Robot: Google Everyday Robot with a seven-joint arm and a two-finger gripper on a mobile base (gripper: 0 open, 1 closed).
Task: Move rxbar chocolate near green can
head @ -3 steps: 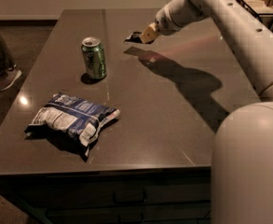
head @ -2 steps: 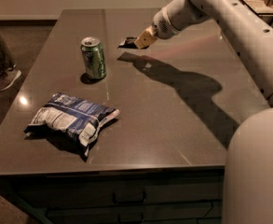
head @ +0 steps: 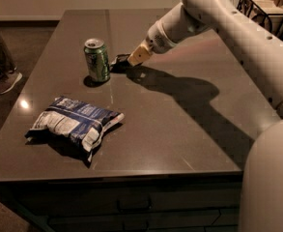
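Releases the rxbar chocolate [head: 119, 61] from the opening gripper [head: 128, 60], low over the table [head: 179, 129], just right of the green can [head: 97, 59]. Has a blue-and-white chip bag [head: 76, 122] lying well apart toward the front edge.

Off-white robot arm [head: 237, 28]: smooth rounded plastic shells, thick segments tapering toward wrist. Ribbed pale-grey collar [head: 161, 36] at wrist. Broad white curved body shell [head: 271, 178] at lower right. Tan blocky claw [head: 134, 58] sits low over the dark glossy desk [head: 179, 144], far half.
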